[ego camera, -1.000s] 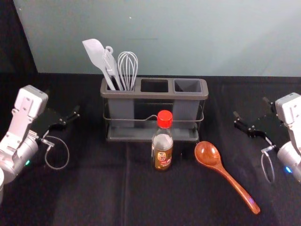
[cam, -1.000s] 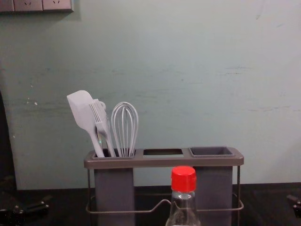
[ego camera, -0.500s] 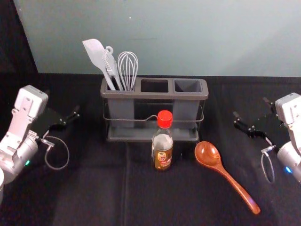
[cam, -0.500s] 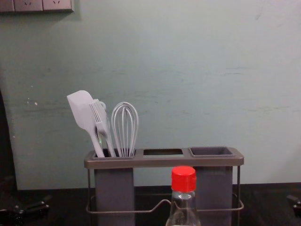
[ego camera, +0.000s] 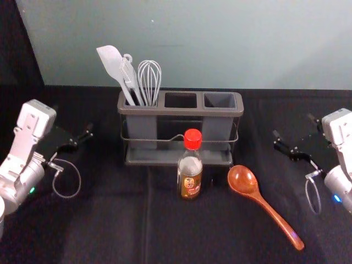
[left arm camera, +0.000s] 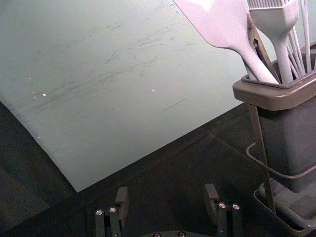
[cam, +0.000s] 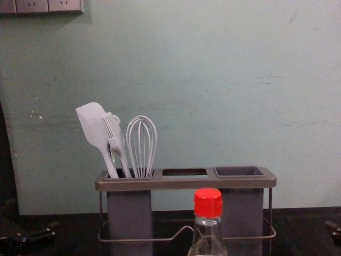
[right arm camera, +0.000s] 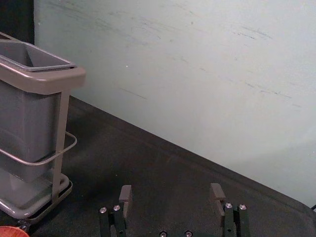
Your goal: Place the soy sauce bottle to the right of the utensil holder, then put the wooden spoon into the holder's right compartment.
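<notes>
Bottle (ego camera: 190, 179) upright before holder (ego camera: 180, 111), prob. staged for R-side move; spoon (ego camera: 266, 206) flat on bench (ego camera: 104, 231), likely next; L gripper (left arm camera: 167, 191), R gripper (right arm camera: 171, 190) both spread, flanking holder.

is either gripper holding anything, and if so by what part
Nothing is held: the left gripper and right gripper are both open and empty, with the bottle and spoon on the table.
</notes>
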Robot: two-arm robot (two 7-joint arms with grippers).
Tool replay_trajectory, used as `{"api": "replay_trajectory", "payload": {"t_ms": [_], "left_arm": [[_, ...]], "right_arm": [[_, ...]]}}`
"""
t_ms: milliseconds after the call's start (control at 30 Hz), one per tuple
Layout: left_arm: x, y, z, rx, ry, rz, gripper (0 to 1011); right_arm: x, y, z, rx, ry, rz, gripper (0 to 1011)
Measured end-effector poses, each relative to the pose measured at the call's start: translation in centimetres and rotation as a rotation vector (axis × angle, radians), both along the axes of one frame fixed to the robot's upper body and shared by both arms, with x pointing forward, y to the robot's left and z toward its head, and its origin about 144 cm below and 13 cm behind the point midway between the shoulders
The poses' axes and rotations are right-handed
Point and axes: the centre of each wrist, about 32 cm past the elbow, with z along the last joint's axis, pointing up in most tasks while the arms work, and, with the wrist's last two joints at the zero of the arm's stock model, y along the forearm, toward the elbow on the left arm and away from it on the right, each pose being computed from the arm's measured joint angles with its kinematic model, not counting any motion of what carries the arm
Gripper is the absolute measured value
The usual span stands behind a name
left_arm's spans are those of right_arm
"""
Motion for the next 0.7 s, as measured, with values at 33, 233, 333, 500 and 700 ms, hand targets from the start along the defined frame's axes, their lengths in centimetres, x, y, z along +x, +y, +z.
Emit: {"api": "replay_trajectory", "payload": {"t_ms": [33,233,333,500,700], "left_arm": [[0.00,0.00,0.00,0.000,0.000,0.000,1005],[0.00,0.00,0.00,0.000,0.000,0.000,1005],[0.00,0.00,0.00,0.000,0.000,0.000,1005],[0.00,0.00,0.00,0.000,0.000,0.000,1005],[0.00,0.00,0.00,0.000,0.000,0.000,1005]], "right_arm": [[0.00,0.00,0.00,0.000,0.000,0.000,1004],[0.00,0.00,0.00,0.000,0.000,0.000,1004],[0.00,0.00,0.00,0.000,0.000,0.000,1004],[0.00,0.00,0.00,0.000,0.000,0.000,1004],[-0.31,-0.01,-0.10,0.001,-0.003,0.004,1004]]}}
